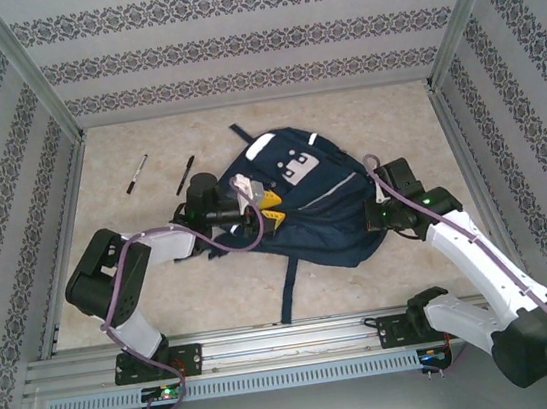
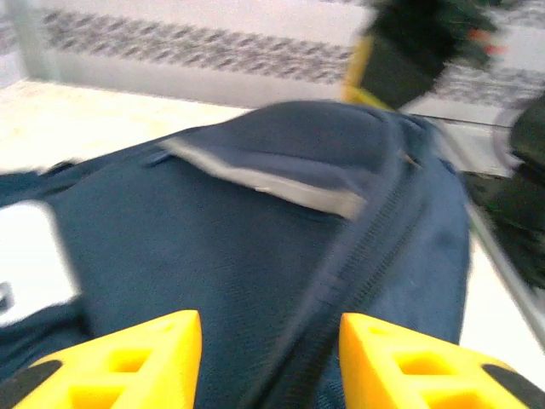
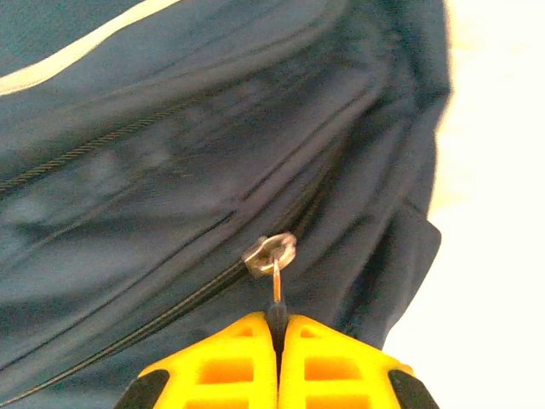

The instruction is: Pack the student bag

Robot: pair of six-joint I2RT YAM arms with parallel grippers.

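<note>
Top external puts the student bag [image 1: 304, 205] flat on the surface [image 1: 165, 299] between your two hands, front pocket patches up, and one dark strap [image 1: 287, 288] trails back toward the arm bases. Your left hand [image 1: 266, 210] sits over the bag's left side. Your right hand [image 1: 374, 213] is pressed against its right edge. Beyond the left hand and off to its left, two pens [image 1: 137, 173] [image 1: 185, 175] lie on the bare surface, well apart from the bag and outside it.

From the left wrist view, your left hand [image 2: 268, 328] stands open. Its two yellow fingers [image 2: 128, 362] are spread apart, with navy fabric directly beneath and ahead of them and nothing pinched between. A zip track [image 2: 366, 247] runs away from the hand's right finger. A grey-edged flap [image 2: 264, 183] crosses ahead of the hand, and a white patch [image 2: 30, 256] sits off to its left. This picture is blurred, so finer detail is lost.

What the right wrist view adds is the grip itself. Your right hand [image 3: 278, 319] is closed tight, its yellow fingers meeting on the dark zipper pull [image 3: 276, 294]. The metal slider [image 3: 269, 253] hangs just ahead of the fingertips. The zip line runs from the slider down to the hand's left, and a white stripe [image 3: 77, 51] crosses the fabric farther ahead on that side. Pale surface shows to the hand's right.

The bag's fabric covers its inside in every view, so you cannot tell what it holds.
</note>
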